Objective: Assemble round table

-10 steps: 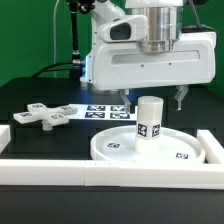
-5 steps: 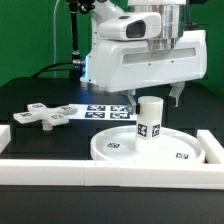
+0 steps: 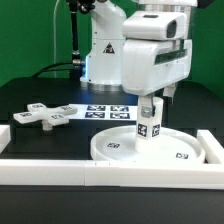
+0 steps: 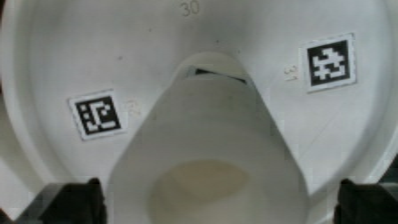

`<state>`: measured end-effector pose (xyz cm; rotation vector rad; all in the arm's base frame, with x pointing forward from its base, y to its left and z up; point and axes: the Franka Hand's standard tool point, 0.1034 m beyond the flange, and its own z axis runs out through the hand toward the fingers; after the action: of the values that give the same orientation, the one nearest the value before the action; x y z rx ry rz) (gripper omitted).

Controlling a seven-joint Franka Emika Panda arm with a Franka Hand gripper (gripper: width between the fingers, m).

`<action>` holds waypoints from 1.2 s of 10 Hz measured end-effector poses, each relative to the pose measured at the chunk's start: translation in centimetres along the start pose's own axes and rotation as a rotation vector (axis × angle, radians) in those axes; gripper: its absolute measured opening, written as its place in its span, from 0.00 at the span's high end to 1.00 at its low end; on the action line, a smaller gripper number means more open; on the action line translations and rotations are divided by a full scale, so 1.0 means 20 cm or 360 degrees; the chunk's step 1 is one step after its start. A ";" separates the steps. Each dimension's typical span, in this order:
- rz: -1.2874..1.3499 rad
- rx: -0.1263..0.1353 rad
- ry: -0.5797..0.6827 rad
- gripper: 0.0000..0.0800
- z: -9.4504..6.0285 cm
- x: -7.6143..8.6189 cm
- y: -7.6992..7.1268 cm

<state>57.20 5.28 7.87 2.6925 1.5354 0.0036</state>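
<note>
Straddling leg (image 3: 150, 125); claw (image 3: 154, 104) wide open

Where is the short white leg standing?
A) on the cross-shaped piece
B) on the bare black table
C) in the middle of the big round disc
C: the leg stands upright at the centre of the disc, while the cross-shaped piece lies apart on the table.

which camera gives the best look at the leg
The exterior view: the leg stands upright on the disc, side and tags visible. The wrist view only looks down the leg's length, foreshortened, inside the open claw.
</note>
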 end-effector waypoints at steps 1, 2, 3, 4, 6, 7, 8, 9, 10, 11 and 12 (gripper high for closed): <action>-0.0152 -0.0015 -0.0019 0.19 0.00 0.00 0.00; -0.0196 -0.0015 -0.0021 0.19 0.00 0.00 0.00; -0.0327 -0.0018 -0.0027 0.19 0.00 -0.01 0.01; -0.0452 -0.0019 -0.0031 0.19 0.00 -0.02 0.01; -0.0781 -0.0037 -0.0067 0.19 0.02 -0.01 0.01; -0.0972 -0.0049 -0.0107 0.19 0.03 -0.01 0.01; -0.1136 -0.0052 -0.0133 0.19 0.04 0.00 0.01; -0.1267 -0.0062 -0.0154 0.19 0.04 0.00 0.01; -0.1374 -0.0071 -0.0170 0.19 0.04 0.00 0.01; -0.1502 -0.0072 -0.0184 0.19 0.04 -0.01 0.02; -0.1581 -0.0066 -0.0187 0.19 0.04 -0.02 0.02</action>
<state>57.40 4.62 7.01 1.5876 2.5567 -0.1449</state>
